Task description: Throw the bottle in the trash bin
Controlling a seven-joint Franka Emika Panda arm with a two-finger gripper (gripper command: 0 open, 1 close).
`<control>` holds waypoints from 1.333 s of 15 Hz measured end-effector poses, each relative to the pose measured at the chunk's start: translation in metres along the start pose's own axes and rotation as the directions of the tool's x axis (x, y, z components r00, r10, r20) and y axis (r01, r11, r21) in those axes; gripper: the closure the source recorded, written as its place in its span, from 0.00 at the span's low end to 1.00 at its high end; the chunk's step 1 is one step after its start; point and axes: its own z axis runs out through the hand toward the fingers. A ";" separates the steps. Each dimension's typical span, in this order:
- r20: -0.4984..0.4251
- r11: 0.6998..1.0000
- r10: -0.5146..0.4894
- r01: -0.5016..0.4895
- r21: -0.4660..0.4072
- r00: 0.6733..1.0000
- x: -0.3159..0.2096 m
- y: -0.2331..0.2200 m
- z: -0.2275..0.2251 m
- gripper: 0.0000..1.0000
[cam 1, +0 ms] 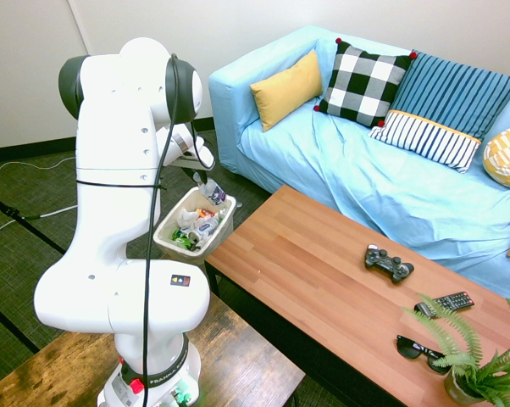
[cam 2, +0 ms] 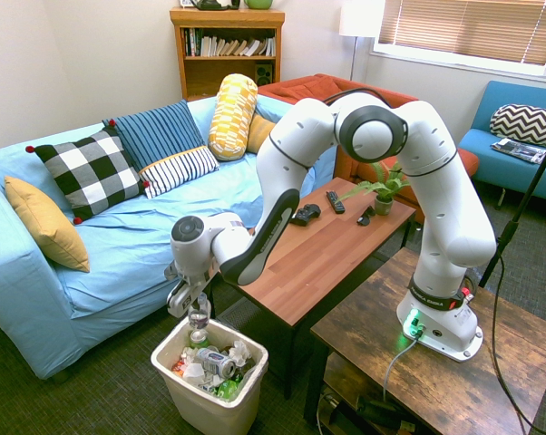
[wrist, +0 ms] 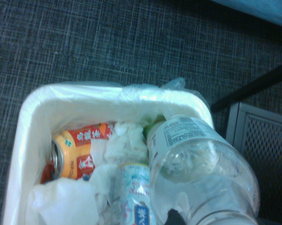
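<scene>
Above the trash bin (cam 2: 241, 399), on the carpeted floor beside the wooden tabletop (cam 2: 327, 245), the bottle (cam 2: 199, 326) is held upright by the gripper (cam 2: 194, 311), its fingers pinched on the upper part. The bottle's base hangs just over the bin's opening, not yet among the rubbish. In the wrist view the clear bottle (wrist: 202, 173) fills the foreground (its printed label is visible), and below it an orange can (wrist: 73, 154) and crumpled white paper (wrist: 127, 143) are seen inside the bin (wrist: 28, 122).
</scene>
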 end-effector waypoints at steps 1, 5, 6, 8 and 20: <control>0.004 1.000 0.005 -0.005 0.003 1.000 -0.008 -0.001 0.010 1.00; 0.031 1.000 0.016 -0.017 0.019 0.999 -0.024 -0.006 0.022 0.00; 0.038 1.000 0.015 -0.016 0.016 0.999 -0.029 -0.006 0.022 0.00; 0.049 1.000 0.020 -0.020 0.008 0.999 -0.032 -0.005 0.024 0.00; 0.065 0.999 0.050 -0.050 -0.001 0.997 -0.011 -0.008 0.013 0.00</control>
